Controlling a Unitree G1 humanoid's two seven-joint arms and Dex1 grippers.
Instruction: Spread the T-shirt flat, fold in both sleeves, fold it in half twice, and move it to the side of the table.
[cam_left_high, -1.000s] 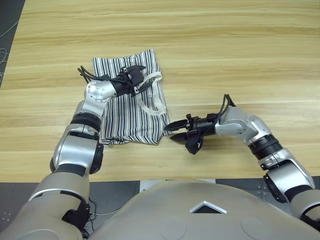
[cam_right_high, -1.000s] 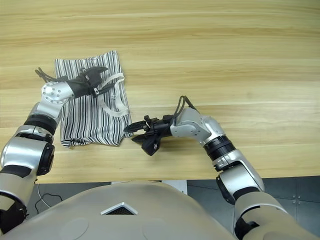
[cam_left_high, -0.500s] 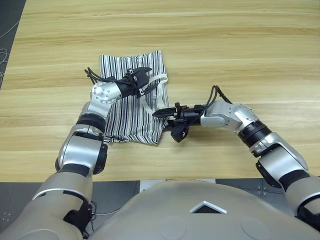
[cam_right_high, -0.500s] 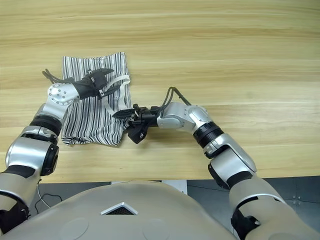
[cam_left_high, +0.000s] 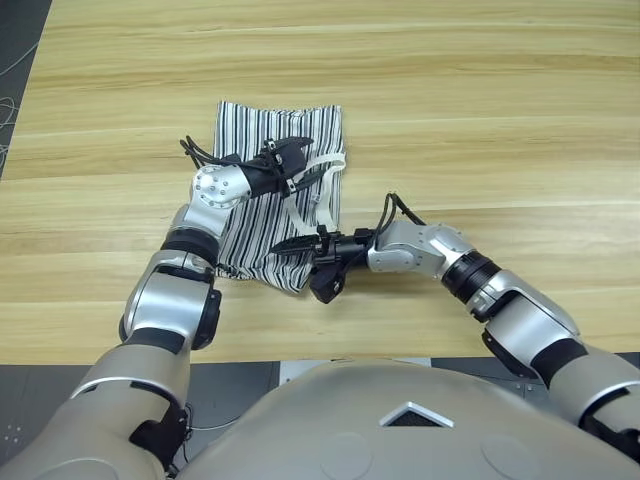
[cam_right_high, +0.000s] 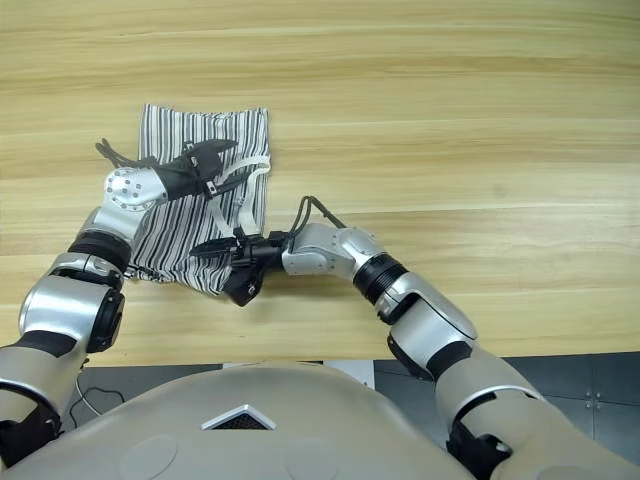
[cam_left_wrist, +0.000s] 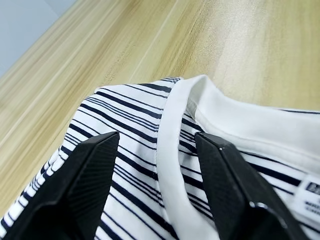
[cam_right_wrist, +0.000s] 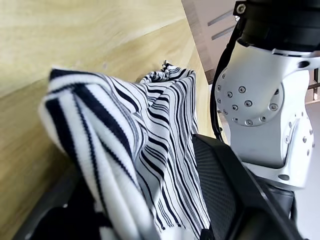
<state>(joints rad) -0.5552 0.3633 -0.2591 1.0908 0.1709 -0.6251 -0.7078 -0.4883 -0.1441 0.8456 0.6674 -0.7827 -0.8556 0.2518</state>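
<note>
1. Left eye view puts the left gripper (cam_left_high: 300, 158) above the far half of the black-and-white striped cotton T-shirt (cam_left_high: 265, 140), just beside the white ribbed collar (cam_left_high: 325, 190). In the left wrist view its two black fingers (cam_left_wrist: 85, 175) stand apart, one on each side of the collar band (cam_left_wrist: 170, 150), and they hold nothing.

2. The T-shirt lies as a narrow folded rectangle on the pale wooden table (cam_left_high: 480, 100), left of the middle. Its long axis runs away from the robot, with the far end leaning a little to the right. The collar lies on top along the right long edge.

3. The right gripper (cam_left_high: 298, 268) is at the near right corner of the shirt and points to the left, roughly across the long axis. Its jaws are apart. One finger lies over the cloth and the other is lower, at the edge. In the right wrist view the striped corner (cam_right_wrist: 115, 145) is bunched in the gap beside the upper finger (cam_right_wrist: 220, 175), so the cloth is between the jaws but does not look clamped.

4. The coming move probably turns on this relation: the right arm is the nearer one to the near short edge, and the rest of the shirt stretches away from it toward the left gripper. A fold in half would carry this corner along the long axis to the far end, after the jaws close on it.
</note>
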